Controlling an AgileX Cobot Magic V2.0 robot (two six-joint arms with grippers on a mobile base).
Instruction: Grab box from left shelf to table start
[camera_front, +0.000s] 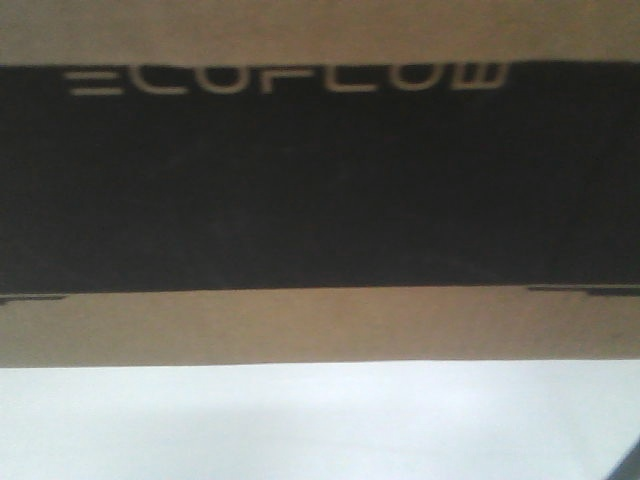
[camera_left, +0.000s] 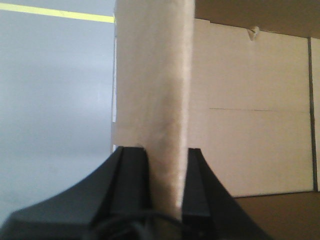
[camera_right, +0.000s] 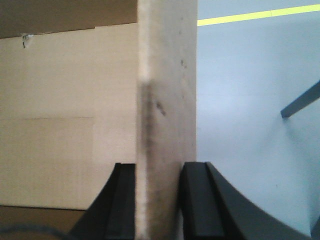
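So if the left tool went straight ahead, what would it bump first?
Probably the box: the left tool straddles its cardboard wall, which runs straight ahead between the fingers. Depth beyond is unclear.

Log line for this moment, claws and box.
left claw: shut on box wall | right claw: shut on box wall | box: over pale floor, contact unclear

The box (camera_front: 320, 190) overruns the front view's sides and top; its lettering (camera_front: 285, 78) is blurred, barely legible.
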